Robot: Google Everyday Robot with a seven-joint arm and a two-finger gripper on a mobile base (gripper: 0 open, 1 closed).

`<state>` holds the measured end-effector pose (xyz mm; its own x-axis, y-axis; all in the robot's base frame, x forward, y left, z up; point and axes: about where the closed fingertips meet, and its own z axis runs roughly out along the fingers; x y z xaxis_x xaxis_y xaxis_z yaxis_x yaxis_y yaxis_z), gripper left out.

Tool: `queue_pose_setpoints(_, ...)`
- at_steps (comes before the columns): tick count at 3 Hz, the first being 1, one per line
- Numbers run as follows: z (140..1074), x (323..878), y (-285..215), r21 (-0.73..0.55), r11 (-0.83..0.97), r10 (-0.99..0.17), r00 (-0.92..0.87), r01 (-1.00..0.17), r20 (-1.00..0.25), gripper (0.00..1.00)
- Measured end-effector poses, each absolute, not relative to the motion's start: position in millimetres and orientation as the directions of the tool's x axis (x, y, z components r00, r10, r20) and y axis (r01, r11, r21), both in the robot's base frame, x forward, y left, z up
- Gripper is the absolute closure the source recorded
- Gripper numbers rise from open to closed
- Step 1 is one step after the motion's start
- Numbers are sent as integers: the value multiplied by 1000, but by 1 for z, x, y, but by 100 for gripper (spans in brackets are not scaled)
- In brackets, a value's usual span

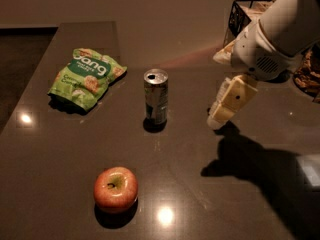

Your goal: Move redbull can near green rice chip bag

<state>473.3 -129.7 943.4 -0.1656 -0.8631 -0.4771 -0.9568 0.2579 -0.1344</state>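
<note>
The redbull can [156, 97] stands upright in the middle of the dark table, its shiny pull-tab top facing up. The green rice chip bag [86, 78] lies flat to the can's left, a short gap between them. My gripper [223, 111] hangs from the white arm at the right, above the table and about a can's height to the right of the can. It holds nothing.
A red apple [115, 188] sits near the front, left of centre. A black wire basket [241, 14] stands at the back right behind my arm. The table's [60, 149] left edge runs along the dark floor.
</note>
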Motion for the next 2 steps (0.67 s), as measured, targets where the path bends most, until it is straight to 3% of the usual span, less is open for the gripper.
queue_pose_setpoints(2,930,490,-53,-68,214,-770,-125,-974,-626,0)
